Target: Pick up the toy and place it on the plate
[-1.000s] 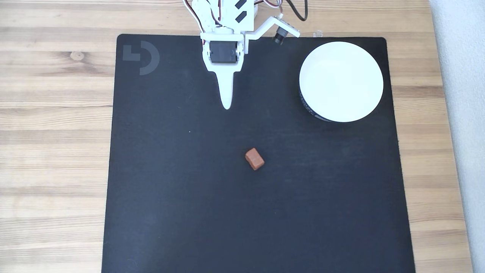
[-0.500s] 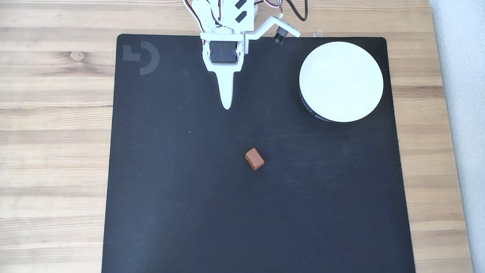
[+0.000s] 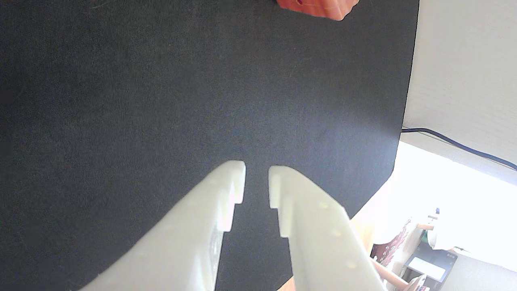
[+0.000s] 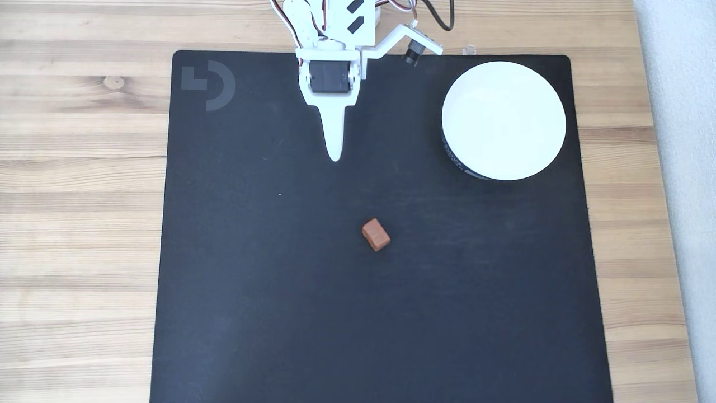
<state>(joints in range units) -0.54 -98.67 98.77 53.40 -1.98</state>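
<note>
While the toy (image 4: 376, 234) lies untouched mid-mat, the task looks unstarted: pickup and placement both remain. The white gripper (image 4: 334, 155), at 11 o'clock from the toy and well apart, shows its 2 smooth plastic fingers slightly parted, holding nothing. The glossy round plate (image 4: 503, 120) waits at 2 o'clock on the matte black mat (image 4: 279, 308).

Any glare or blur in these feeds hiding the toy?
Wrist view: the lower right is blown out white past the mat, and the toy is cut off by the top edge. Fixed view: even light, the toy sharp, the plate bright but readable.
</note>
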